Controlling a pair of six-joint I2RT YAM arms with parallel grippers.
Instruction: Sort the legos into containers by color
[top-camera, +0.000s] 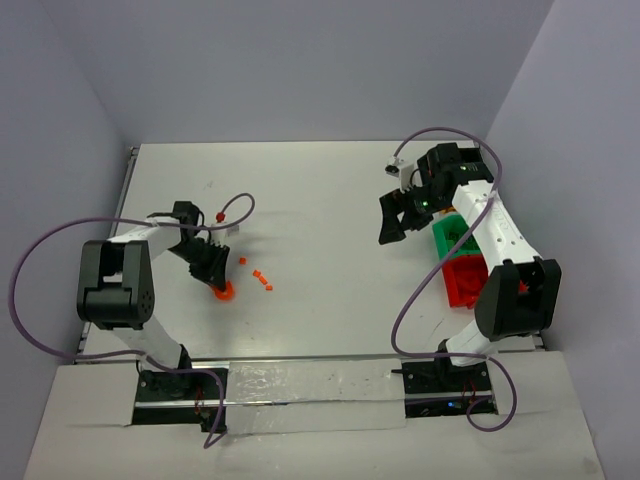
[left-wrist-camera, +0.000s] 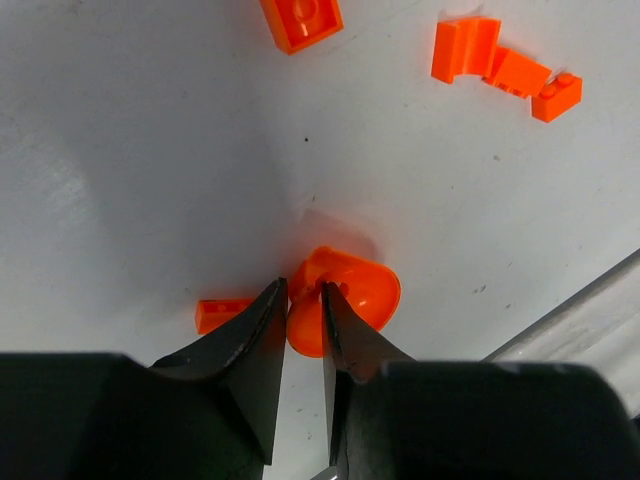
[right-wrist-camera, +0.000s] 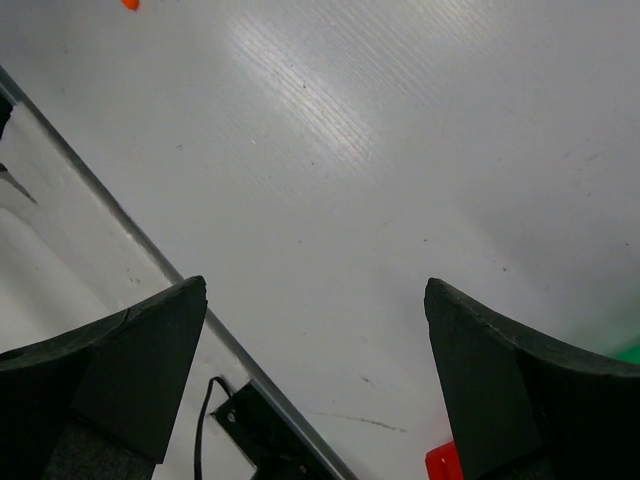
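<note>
The left gripper (left-wrist-camera: 303, 312), at lower centre of its wrist view, is closed to a narrow gap on the rim of a round orange lego (left-wrist-camera: 355, 290) on the white table (left-wrist-camera: 120, 150), with a small orange brick (left-wrist-camera: 220, 313) just beside the left finger. Further up that frame, loose orange legos (left-wrist-camera: 497, 70) lie scattered near the top edge. At the right of the overhead view, the red bin (top-camera: 462, 283) and green bin (top-camera: 450, 236) stand joined, and just left of them the right gripper (right-wrist-camera: 315, 290) hangs spread wide, holding nothing.

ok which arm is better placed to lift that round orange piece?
Left. The left gripper pinches the round orange piece on the table. The right gripper hangs open far across, beside the bins.
</note>
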